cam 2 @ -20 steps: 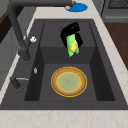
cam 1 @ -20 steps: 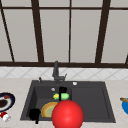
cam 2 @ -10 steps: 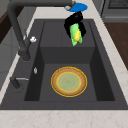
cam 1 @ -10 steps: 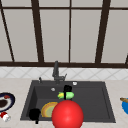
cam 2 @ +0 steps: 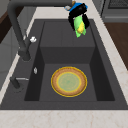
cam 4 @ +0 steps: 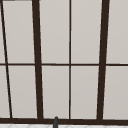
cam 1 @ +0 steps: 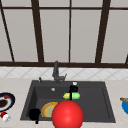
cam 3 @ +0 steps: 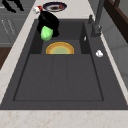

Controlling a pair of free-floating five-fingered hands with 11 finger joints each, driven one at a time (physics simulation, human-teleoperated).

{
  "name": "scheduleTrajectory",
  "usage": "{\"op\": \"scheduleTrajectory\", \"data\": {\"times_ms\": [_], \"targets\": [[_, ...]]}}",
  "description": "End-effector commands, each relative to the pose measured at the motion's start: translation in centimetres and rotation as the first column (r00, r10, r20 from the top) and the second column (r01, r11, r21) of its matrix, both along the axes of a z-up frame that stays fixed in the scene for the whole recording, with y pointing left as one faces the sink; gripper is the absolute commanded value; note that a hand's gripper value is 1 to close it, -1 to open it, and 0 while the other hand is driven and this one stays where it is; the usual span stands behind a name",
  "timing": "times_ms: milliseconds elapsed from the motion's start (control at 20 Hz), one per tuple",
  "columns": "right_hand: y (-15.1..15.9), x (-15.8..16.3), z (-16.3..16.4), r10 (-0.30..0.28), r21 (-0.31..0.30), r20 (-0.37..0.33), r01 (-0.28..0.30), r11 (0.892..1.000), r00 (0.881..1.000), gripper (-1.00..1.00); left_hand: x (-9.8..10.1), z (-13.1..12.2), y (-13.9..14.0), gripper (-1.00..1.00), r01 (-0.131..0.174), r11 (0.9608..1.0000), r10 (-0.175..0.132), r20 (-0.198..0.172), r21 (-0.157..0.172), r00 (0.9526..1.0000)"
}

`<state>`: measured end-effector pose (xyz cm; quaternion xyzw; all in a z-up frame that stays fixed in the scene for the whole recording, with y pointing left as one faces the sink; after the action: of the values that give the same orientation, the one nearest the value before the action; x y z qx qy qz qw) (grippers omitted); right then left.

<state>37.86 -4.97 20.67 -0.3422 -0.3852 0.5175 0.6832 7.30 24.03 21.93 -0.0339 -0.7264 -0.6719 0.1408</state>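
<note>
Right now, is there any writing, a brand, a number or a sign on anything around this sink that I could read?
None: no words, numbers or signs can be read on anything here.
The green and yellow object held by the right hand is plain.
The yellow plate in the sink bears only coloured rings.
The dark plate on the counter shows shapes, no letters.
The red ball and the faucet are unmarked.

Front and both side cameras share the sink [cam 1: 30,100] — upper faces window [cam 4: 70,62].
</note>
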Motion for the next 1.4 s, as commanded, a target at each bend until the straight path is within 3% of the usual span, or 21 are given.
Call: {"op": "scheduleTrajectory", "data": {"times_ms": [0, 450, 1350], "targets": [[-2.5, -0.7, 1.2, 0.0, 0.007, -0.015, 0.0, 1.0, 1.0, 1.0, 0.0, 0.0, 0.0, 0.0, 0.0, 1.0, 0.0, 0.0, 0.0, 1.0], [-8.5, -3.0, 3.9, 0.001, 0.014, -0.015, -0.001, 1.0, 1.0, 1.0, 0.0, 0.0, 0.0, 0.0, 0.0, 1.0, 0.0, 0.0, 0.0, 1.0], [-21.2, -8.0, 5.8, 0.001, 0.045, -0.009, 0.0, 0.999, 1.0, 1.0, 0.0, 0.0, 0.0, 0.0, 0.0, 1.0, 0.0, 0.0, 0.0, 1.0]]}}
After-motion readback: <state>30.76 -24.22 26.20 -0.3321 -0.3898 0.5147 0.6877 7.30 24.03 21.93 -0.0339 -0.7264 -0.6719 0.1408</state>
